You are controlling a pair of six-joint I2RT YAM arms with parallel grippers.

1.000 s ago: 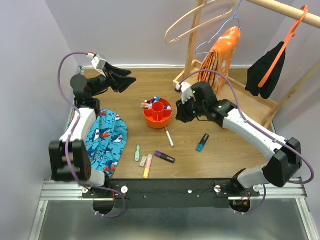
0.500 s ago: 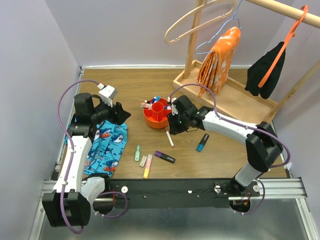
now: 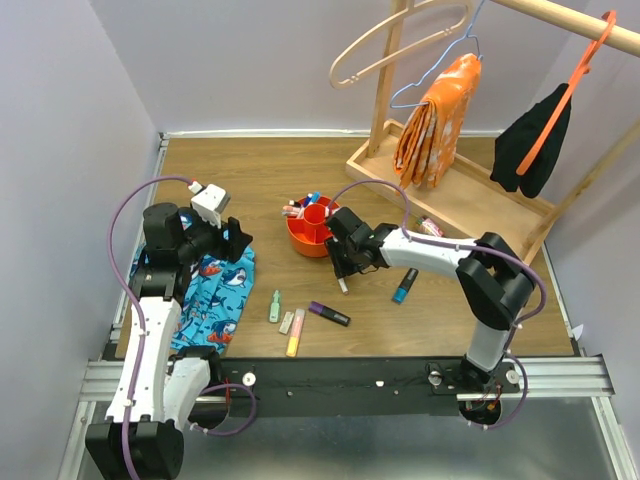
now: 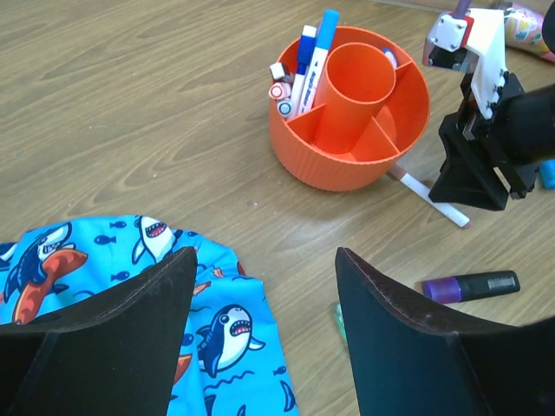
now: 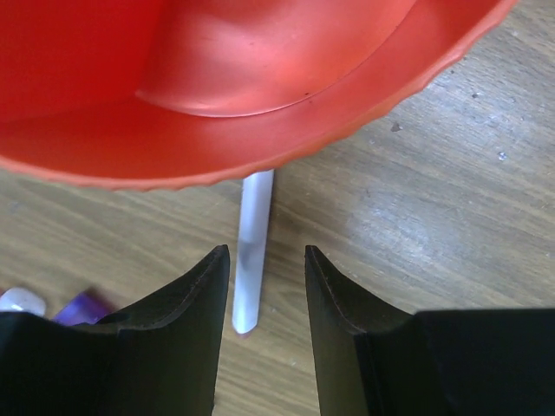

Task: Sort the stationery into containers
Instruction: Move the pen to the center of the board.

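Note:
The red-orange bowl [image 3: 303, 238] stands mid-table with several pens [image 3: 300, 207] upright in one compartment; it also shows in the left wrist view [image 4: 338, 165] and the right wrist view [image 5: 217, 95]. A white pen [image 3: 343, 285] lies on the table just in front of it. My right gripper [image 3: 340, 268] is open and low over this pen, and the pen [image 5: 250, 260] lies between its fingers [image 5: 265, 256]. My left gripper [image 3: 238, 242] is open and empty above the cloth's edge [image 4: 264, 260]. A purple marker [image 3: 329, 314], blue marker [image 3: 405, 285], pale green marker [image 3: 274, 306] and yellow highlighter [image 3: 296, 333] lie loose nearer the front.
A blue shark-print cloth [image 3: 215, 290] lies at the left front. A wooden rack [image 3: 455, 195] with hangers, an orange cloth [image 3: 435, 110] and a black cloth [image 3: 530, 140] stands at the back right. A small pink item [image 3: 431, 227] lies by the rack base.
My right gripper has moved left and down from beside the bowl to straddle the white pen. My left arm has swung nearer and lower, over the shark cloth's edge.

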